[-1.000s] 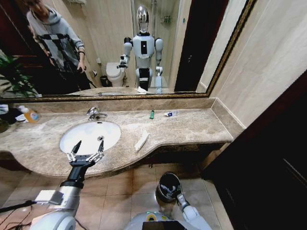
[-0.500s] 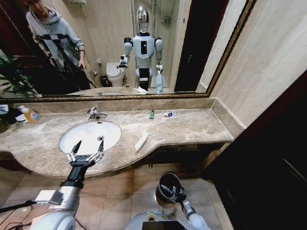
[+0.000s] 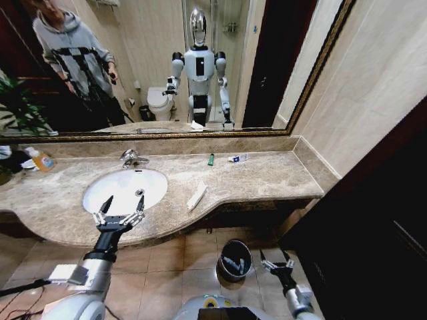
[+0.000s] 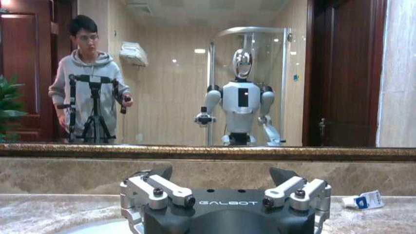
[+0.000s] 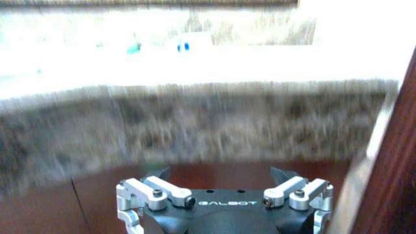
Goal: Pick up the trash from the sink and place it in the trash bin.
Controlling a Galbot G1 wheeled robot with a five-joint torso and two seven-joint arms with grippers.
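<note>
My left gripper hangs open and empty over the front rim of the white sink, with nothing between its fingers. Its spread fingertips face the mirror in the left wrist view. My right gripper is open and empty, well above the floor, just right of the black trash bin. A white piece lies inside the bin. On the countertop lie a long flat white packet, a small green tube and a white wrapper.
A chrome faucet stands behind the basin. An orange soap bottle sits at the far left. The beige countertop curves out over the tiled floor. A dark wooden panel rises close on the right.
My right arm has swung to the right, from above the trash bin to beside it, and the bin's inside now shows. The left gripper has stayed put.
</note>
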